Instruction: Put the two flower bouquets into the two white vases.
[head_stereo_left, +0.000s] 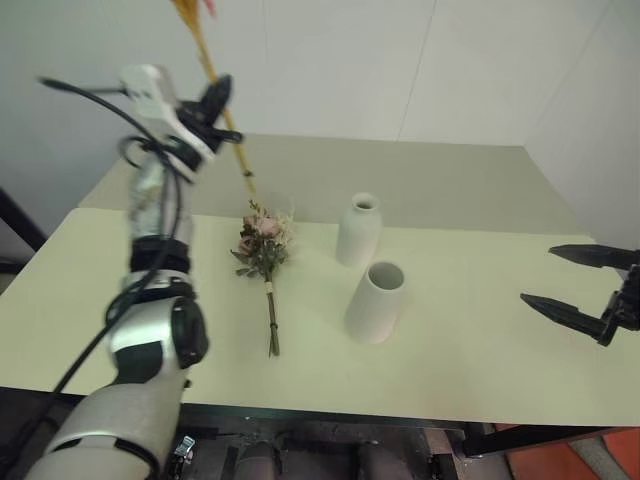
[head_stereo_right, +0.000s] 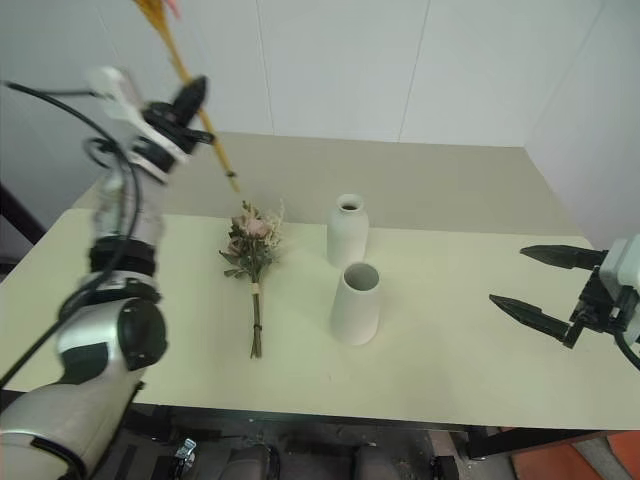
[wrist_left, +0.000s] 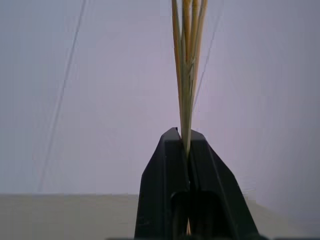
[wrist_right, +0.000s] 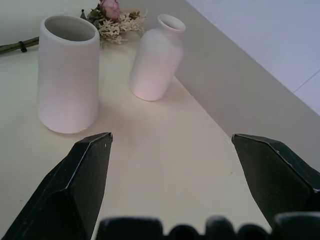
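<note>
Both matte white vases, the narrow-necked bottle (head_stereo_left: 359, 229) and the wide-mouthed taper (head_stereo_left: 377, 301), stand empty on the pale worktop (head_stereo_left: 480, 350). Left hand (head_stereo_left: 218, 104) clamped on the golden wheat-like plume (head_stereo_left: 215, 75); right hand (head_stereo_left: 577, 282) spread apart.

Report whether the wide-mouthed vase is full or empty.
Empty. The wide vase stands upright with a bare hollow mouth; the rose bunch lies on the table beside it.

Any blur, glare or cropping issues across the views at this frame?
Left eye view: the golden plume runs off the top edge, so its tip is cropped; the left gripper looks slightly soft. Right eye view: even light, soft shadows beside the wide-mouth vase and bottle vase, no glare. Left wrist view: plume stems are sharp. Right wrist view: the right gripper is soft up close; the vases are crisp.
</note>
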